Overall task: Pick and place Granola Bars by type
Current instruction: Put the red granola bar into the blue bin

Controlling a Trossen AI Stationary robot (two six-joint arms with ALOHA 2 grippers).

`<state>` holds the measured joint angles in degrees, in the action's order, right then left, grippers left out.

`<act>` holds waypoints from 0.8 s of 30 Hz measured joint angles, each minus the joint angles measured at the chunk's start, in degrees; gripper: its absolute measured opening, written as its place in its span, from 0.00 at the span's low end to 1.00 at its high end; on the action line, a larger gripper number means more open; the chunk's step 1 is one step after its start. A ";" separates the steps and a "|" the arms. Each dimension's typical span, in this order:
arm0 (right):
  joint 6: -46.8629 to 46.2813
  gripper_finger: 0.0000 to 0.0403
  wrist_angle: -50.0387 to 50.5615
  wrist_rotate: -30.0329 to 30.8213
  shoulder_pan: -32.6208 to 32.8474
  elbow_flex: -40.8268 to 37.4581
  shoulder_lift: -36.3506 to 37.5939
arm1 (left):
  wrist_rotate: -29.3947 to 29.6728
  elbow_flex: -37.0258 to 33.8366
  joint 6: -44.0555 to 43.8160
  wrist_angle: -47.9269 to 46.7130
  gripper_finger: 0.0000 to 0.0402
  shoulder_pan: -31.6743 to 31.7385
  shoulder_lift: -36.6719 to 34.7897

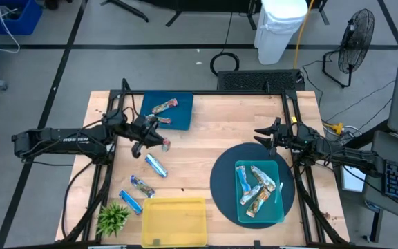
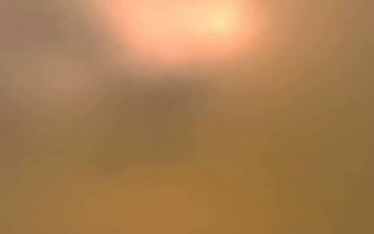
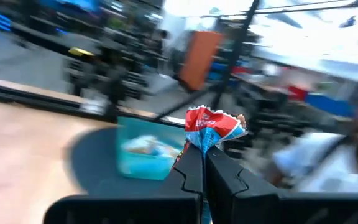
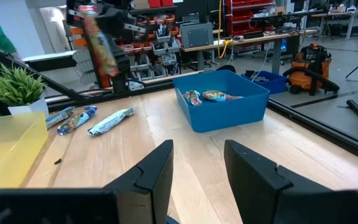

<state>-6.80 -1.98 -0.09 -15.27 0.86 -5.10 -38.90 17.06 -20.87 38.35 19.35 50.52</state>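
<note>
Closest in, the left gripper (image 3: 202,152), clenched on one red bar (image 3: 214,126), pinching it near the wrapper's lower end with the crimped top sticking up free. Held above the surface (image 1: 206,149), just off the blue tray (image 1: 179,119)'s near corner.

Handling, judged from the wrappers: light, crinkly, slick foil over a fairly stiff core. Best taken across the narrow middle rather than by a crimped end, where foil could slide or tear. Only a modest squeeze called for; likely to crumble under more.

Counts, left to right:
- One plant (image 1: 112,217) at the front left corner; not part of the job.
- Three blue-silver bars loose on the surface: one (image 1: 130,202) by the plant, one (image 1: 142,185) just beyond it, one (image 1: 156,166) under the left gripper. All apart from each other, so easy to reach singly.
- One yellow tray (image 1: 175,220) at the front edge, with nothing seen inside.
- One blue tray at the back, holding what looks like two multicoloured bars (image 4: 213,95).
- One dark round mat (image 1: 220,183) carrying one teal tray (image 1: 280,207), with four or five bars (image 1: 258,185) piled and overlapping; exact count unsure.

Far right, the right gripper (image 1: 262,135), released and holding nothing, waiting above the surface just behind the mat.
</note>
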 joint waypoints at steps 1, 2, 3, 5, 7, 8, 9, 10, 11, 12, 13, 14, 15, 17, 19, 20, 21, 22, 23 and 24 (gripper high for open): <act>0.00 0.33 0.00 0.01 0.00 -0.02 0.00 | 3.07 0.00 1.94 -0.52 0.01 0.00 0.00; 0.00 0.33 0.00 0.00 -0.01 0.00 0.00 | 6.81 0.00 4.21 -1.19 0.02 0.01 0.01; 0.01 0.33 0.00 0.01 -0.02 0.00 0.00 | 11.09 0.00 6.46 -1.80 0.02 0.11 0.02; -0.01 0.33 0.00 0.01 -0.02 0.00 0.00 | 20.81 0.16 10.38 -3.21 0.02 0.72 0.02; 0.01 0.33 0.00 0.01 0.00 0.00 0.00 | 30.36 1.35 12.23 -6.43 0.01 1.96 0.04; 0.01 0.33 0.00 0.01 0.00 -0.02 0.00 | 34.39 2.25 12.24 -8.55 0.01 2.84 0.02; 0.01 0.33 0.00 0.01 0.00 0.00 0.00 | 37.17 3.45 12.14 -11.00 0.01 3.89 0.02; 0.01 0.33 0.00 0.00 -0.02 -0.01 0.00 | 38.75 5.03 11.83 -14.16 0.02 5.08 0.02; 0.01 0.33 0.00 0.01 -0.02 -0.01 0.00 | 39.45 6.66 11.62 -17.73 0.02 6.27 0.10; 0.01 0.33 0.00 0.01 -0.01 0.00 0.00 | 39.59 8.50 11.31 -20.96 0.02 7.49 0.43; 0.01 0.33 0.00 0.00 0.00 -0.02 0.00 | 39.58 10.42 11.16 -24.00 0.02 8.60 0.96; 0.01 0.33 0.00 -0.01 -0.01 0.00 0.00 | 39.57 12.38 11.15 -26.77 0.01 9.67 1.55; 0.01 0.33 0.00 0.01 -0.02 0.00 0.00 | 39.53 14.31 11.30 -29.44 0.01 10.78 2.27; -0.01 0.33 0.00 0.01 -0.01 0.00 0.00 | 39.49 18.50 12.40 -34.46 0.01 13.06 4.14; 0.01 0.33 0.00 0.01 -0.01 -0.01 0.00 | 39.72 22.35 13.32 -39.48 0.02 15.47 6.59; 0.01 0.33 0.00 0.01 -0.01 -0.01 0.00 | 39.99 24.14 13.28 -41.61 0.02 16.57 8.13; -0.01 0.33 0.00 0.01 0.00 0.00 0.00 | 40.02 25.65 13.15 -43.45 0.01 17.65 9.70; 0.01 0.33 0.00 0.01 -0.01 0.00 0.00 | 40.02 27.10 13.05 -45.45 0.01 18.56 11.35; 0.00 0.33 0.00 0.01 0.00 0.00 0.00 | 39.99 28.36 13.01 -47.36 0.01 19.31 13.13; 0.01 0.33 0.00 -0.01 -0.02 0.00 0.00 | 40.00 29.42 12.82 -48.95 0.01 19.96 14.93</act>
<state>-6.79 -1.98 -0.10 -15.29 0.86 -5.10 1.09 46.48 -8.05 -10.61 39.31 65.45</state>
